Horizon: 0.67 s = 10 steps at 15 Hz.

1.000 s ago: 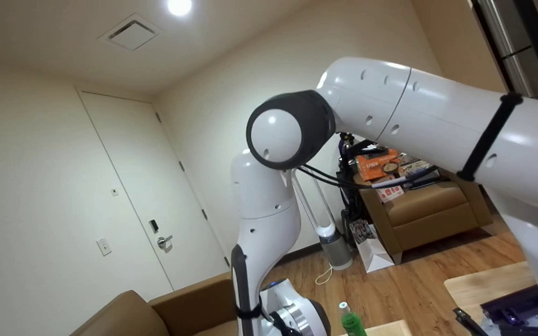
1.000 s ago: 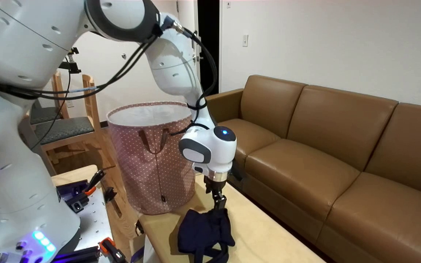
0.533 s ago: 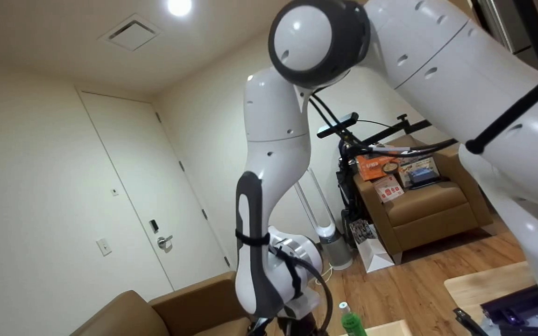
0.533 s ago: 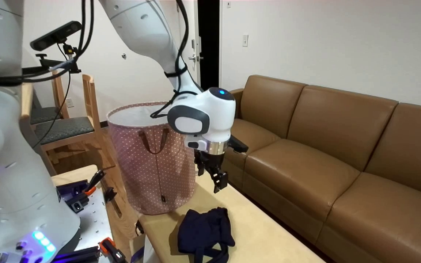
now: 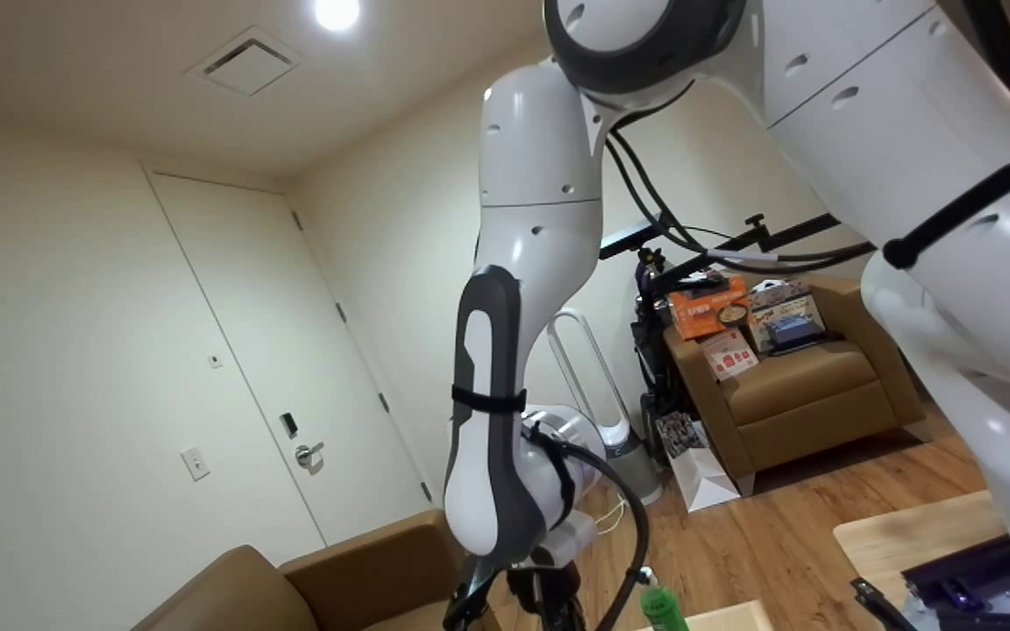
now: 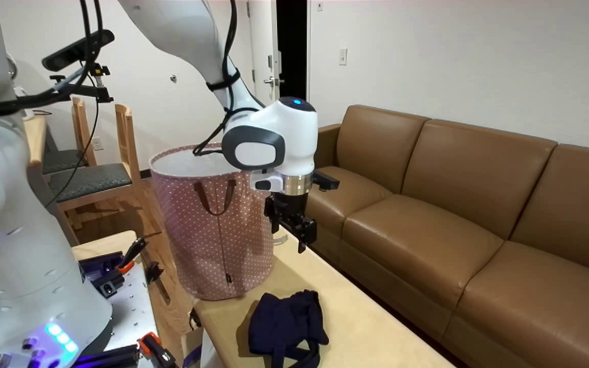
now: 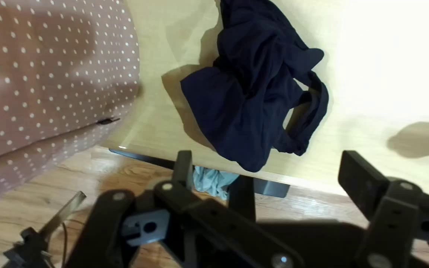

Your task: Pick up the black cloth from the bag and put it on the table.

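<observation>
The black cloth, dark navy in this light, lies crumpled on the pale wooden table in front of the bag. A strap-like loop of it shows in the wrist view, where the cloth reaches the table's edge. The bag is a tall pink hamper with white dots and brown handles; only its white upper lining shows inside. Above the table, higher than the cloth and apart from it, hangs my gripper. Its fingers stand wide apart in the wrist view with nothing held between them.
A green bottle stands on the table, its edge also visible in the wrist view. A brown couch runs along the table's far side. Beneath the table edge lies a light blue cloth. Chairs stand behind the bag.
The gripper was down at the cloth one second ago. It has let go and risen, moving slightly back toward the bag, while the cloth stays on the table.
</observation>
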### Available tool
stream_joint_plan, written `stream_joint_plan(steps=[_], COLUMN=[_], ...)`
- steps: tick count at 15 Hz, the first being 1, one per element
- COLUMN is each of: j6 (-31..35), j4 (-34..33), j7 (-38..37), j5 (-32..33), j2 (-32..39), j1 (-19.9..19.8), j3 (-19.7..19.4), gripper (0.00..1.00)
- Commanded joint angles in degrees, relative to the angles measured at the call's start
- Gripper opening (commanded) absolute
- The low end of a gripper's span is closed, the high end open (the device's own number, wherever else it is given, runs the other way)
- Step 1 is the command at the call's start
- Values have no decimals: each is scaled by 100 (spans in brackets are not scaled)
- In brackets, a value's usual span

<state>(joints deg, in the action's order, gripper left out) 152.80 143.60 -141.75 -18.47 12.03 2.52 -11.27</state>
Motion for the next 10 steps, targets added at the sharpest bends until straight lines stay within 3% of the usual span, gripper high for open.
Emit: stream_joint_plan(steps=[1,3,6,7,10], j6=[-182,-472,-771,-552,-631], j4=[62,13,-25,-97,-99], j7=[-72,-195,-142,-90,221], j5=[1442,2430,3511,3037,3437], j2=[-299,-529,-919,-537,-776], j1=[15,84,42,-164,-164], j3=[-161,-297,-140,-39,86], gripper=[100,100,100,100,100])
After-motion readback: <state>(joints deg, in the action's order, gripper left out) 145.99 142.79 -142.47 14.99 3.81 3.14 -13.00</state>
